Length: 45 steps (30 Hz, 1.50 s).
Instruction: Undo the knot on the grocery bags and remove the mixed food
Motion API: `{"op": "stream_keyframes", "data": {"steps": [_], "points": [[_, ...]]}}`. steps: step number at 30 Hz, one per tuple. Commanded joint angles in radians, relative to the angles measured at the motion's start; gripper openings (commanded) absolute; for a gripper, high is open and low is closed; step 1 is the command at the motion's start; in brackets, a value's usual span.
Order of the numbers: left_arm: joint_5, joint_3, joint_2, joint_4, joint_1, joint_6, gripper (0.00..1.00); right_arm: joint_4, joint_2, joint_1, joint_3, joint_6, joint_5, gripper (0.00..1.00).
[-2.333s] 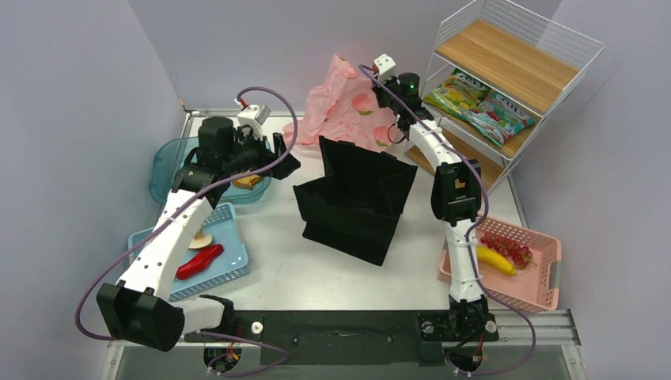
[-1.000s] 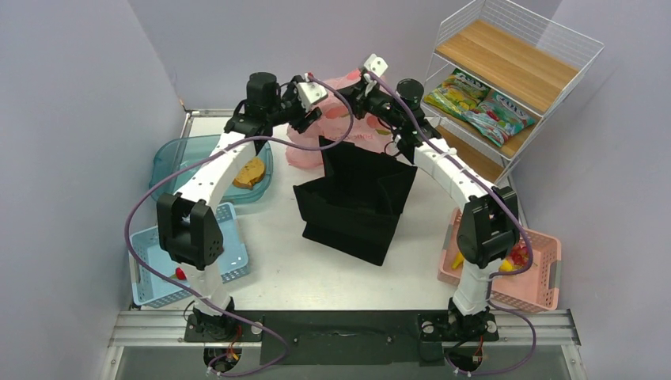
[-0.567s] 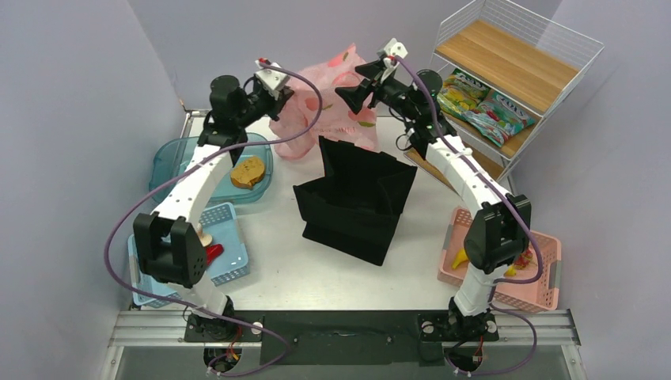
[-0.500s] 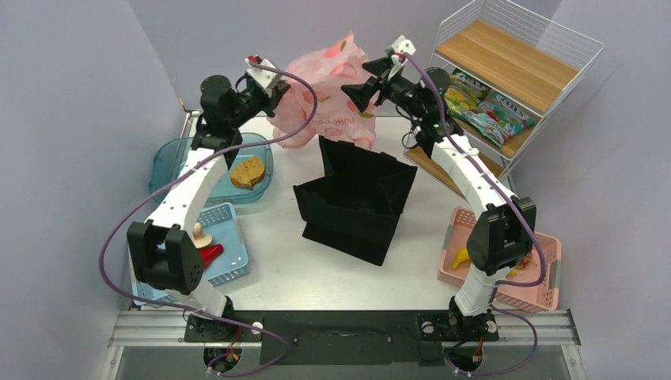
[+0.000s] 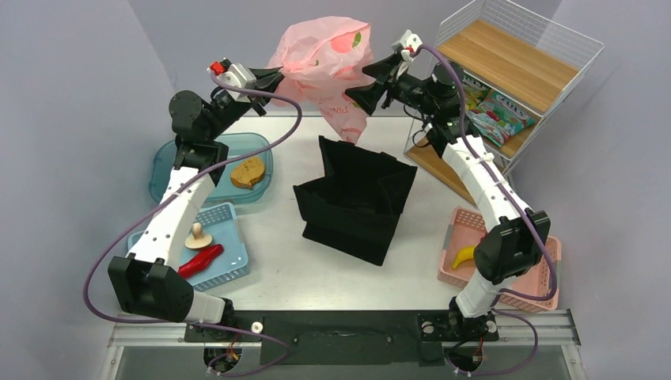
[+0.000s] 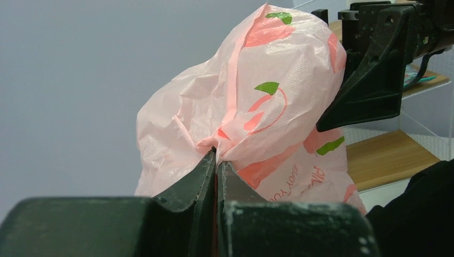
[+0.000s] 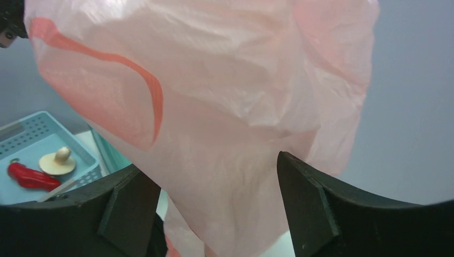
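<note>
Pink bag [image 5: 323,55] hangs now at upper centre, lifted off the table [image 5: 273,277]. My left gripper [image 6: 216,160] pinches its fold; my right gripper [image 5: 365,89] just released, jaws wide. Only left carries it.

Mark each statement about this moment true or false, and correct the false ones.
1. The left gripper is shut on the pink bag. True.
2. The right gripper is shut on the pink bag. False: its jaws stand open, one on either side of the bag plastic.
3. The black tote stands in the middle of the table. True.
4. The mushroom and the chilli lie inside the black tote. False: both lie in the blue basket.
</note>
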Motion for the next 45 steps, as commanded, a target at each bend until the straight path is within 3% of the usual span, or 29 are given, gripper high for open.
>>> {"op": "stream_keyframes", "data": {"steps": [1,5,10,17,21,24,26,27,29,31,32,34,38,45], "points": [[0.051,-0.004,-0.048,0.062,0.005,-0.060,0.00,0.000,-0.079,0.043,0.043,0.041,-0.058,0.71],[0.125,0.020,-0.078,0.027,-0.024,-0.073,0.00,-0.008,-0.126,0.106,0.023,-0.030,-0.015,0.80],[0.224,0.072,-0.107,-0.053,-0.132,-0.102,0.00,-0.062,-0.155,0.203,0.017,-0.248,0.032,0.85],[0.241,0.145,-0.114,-0.143,-0.267,-0.156,0.00,0.059,-0.211,0.311,-0.063,-0.401,0.079,0.86],[0.213,0.161,-0.134,-0.136,-0.300,-0.177,0.00,-0.034,-0.245,0.360,-0.120,-0.545,0.082,0.82],[0.185,0.200,-0.141,-0.128,-0.301,-0.193,0.00,-0.059,-0.260,0.366,-0.149,-0.550,0.102,0.74],[0.180,0.218,-0.150,-0.139,-0.305,-0.192,0.00,-0.044,-0.261,0.367,-0.151,-0.498,0.120,0.55],[0.179,0.220,-0.161,-0.152,-0.310,-0.190,0.00,-0.035,-0.259,0.367,-0.146,-0.481,0.134,0.33],[0.179,0.213,-0.184,-0.168,-0.314,-0.174,0.00,-0.017,-0.258,0.360,-0.131,-0.433,0.149,0.09],[0.138,0.195,-0.216,-0.194,-0.307,-0.150,0.12,-0.013,-0.261,0.345,-0.114,-0.385,0.157,0.00],[0.093,0.189,-0.228,-0.221,-0.303,-0.118,0.28,-0.011,-0.264,0.338,-0.109,-0.350,0.157,0.00],[0.008,0.195,-0.258,-0.279,-0.284,-0.057,0.44,-0.012,-0.279,0.315,-0.105,-0.301,0.155,0.00],[-0.037,0.196,-0.289,-0.342,-0.210,0.049,0.52,-0.029,-0.309,0.299,-0.091,-0.199,0.149,0.00],[0.169,0.065,-0.346,-0.344,-0.208,0.401,0.53,-0.033,-0.287,0.320,-0.010,0.139,0.093,0.00]]}}
